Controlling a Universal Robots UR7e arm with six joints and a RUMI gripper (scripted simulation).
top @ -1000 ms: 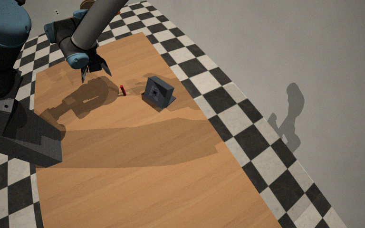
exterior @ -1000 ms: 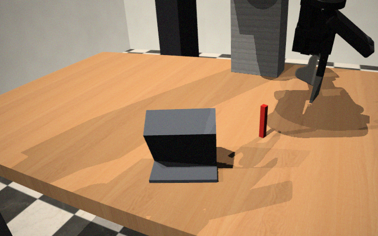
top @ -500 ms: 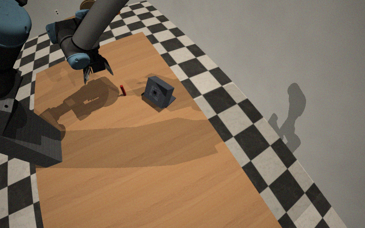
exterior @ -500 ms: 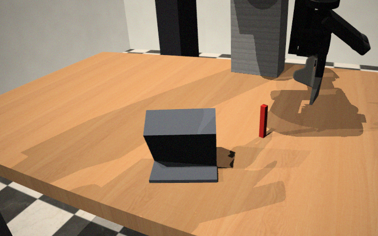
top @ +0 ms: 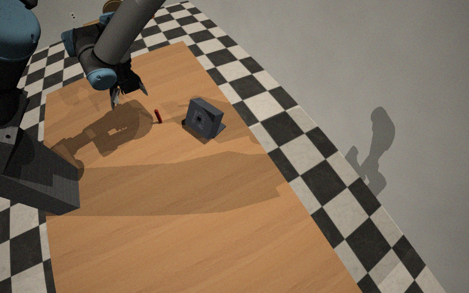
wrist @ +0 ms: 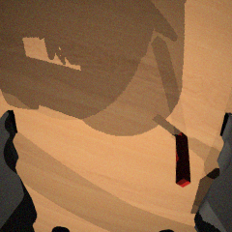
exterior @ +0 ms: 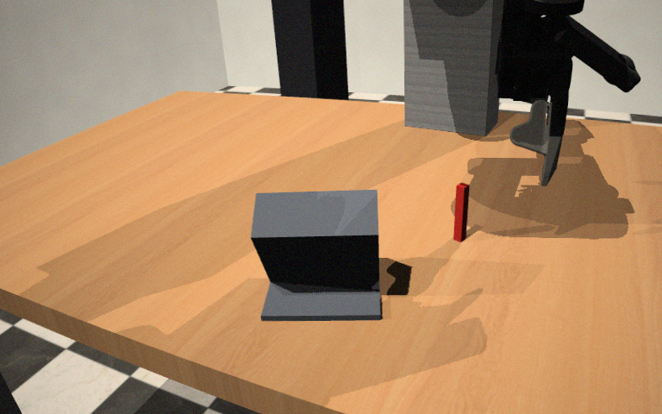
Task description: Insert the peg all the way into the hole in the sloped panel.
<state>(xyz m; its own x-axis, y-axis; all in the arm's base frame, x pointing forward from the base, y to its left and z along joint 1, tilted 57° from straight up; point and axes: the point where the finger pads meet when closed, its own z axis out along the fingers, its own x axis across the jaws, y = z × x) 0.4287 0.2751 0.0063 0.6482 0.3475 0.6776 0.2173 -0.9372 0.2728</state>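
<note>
A small red peg (top: 157, 115) stands upright on the wooden table; it also shows in the exterior view (exterior: 460, 211) and in the wrist view (wrist: 182, 159) at the right. A dark grey block with a sloped panel (top: 203, 117) and a small hole (top: 199, 118) sits to the peg's right; the exterior view shows its back (exterior: 316, 241). My gripper (top: 127, 93) is open and empty. It hangs above the table, to the left of the peg and apart from it. In the exterior view (exterior: 547, 148) it is behind the peg.
The robot's grey base (top: 22, 170) stands at the table's left edge. The table's right edge (top: 266, 152) runs close behind the block, with checkered floor beyond. A grey pedestal (exterior: 450, 66) stands at the back.
</note>
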